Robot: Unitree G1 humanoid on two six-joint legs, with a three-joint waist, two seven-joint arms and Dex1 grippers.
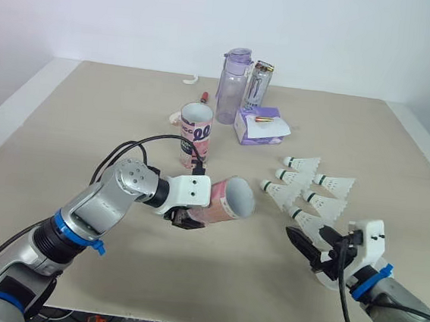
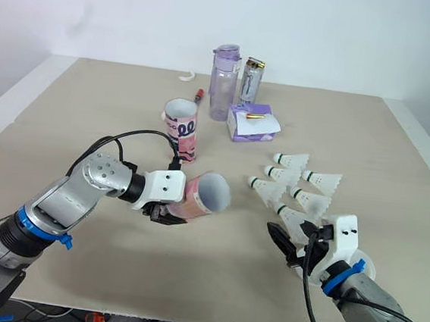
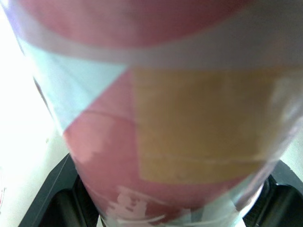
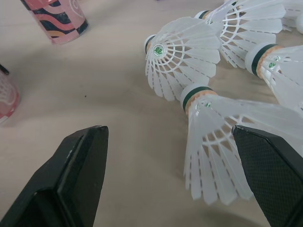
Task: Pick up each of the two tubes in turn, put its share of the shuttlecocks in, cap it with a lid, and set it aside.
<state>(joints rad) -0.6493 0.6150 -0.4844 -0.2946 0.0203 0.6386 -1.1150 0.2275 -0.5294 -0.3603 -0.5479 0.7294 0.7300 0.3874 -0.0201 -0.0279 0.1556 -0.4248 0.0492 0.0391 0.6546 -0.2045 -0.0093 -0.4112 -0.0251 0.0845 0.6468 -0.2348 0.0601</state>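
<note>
Pink tube point(image 1: 217, 207) sits sideways in left fingers point(image 1: 185, 220); right fingers point(image 4: 80, 175) spread.

Open table point(image 1: 67, 116) lies left and near; shuttlecocks point(image 1: 326, 207) crowd the right, upright tube point(image 1: 195, 136) and bottle point(image 1: 233, 87) the middle.

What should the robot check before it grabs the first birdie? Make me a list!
1. Left tool grips the pink tube: ok.
2. Tube's open mouth tipped toward the shuttlecocks: ok.
3. Right tool open: ok.
4. Nearest shuttlecock lies ahead, between its fingers: ok.
5. Room around it: not ok, a neighbour shuttlecock lies close by its cork.
6. Second tube upright, out of the way: ok.
</note>
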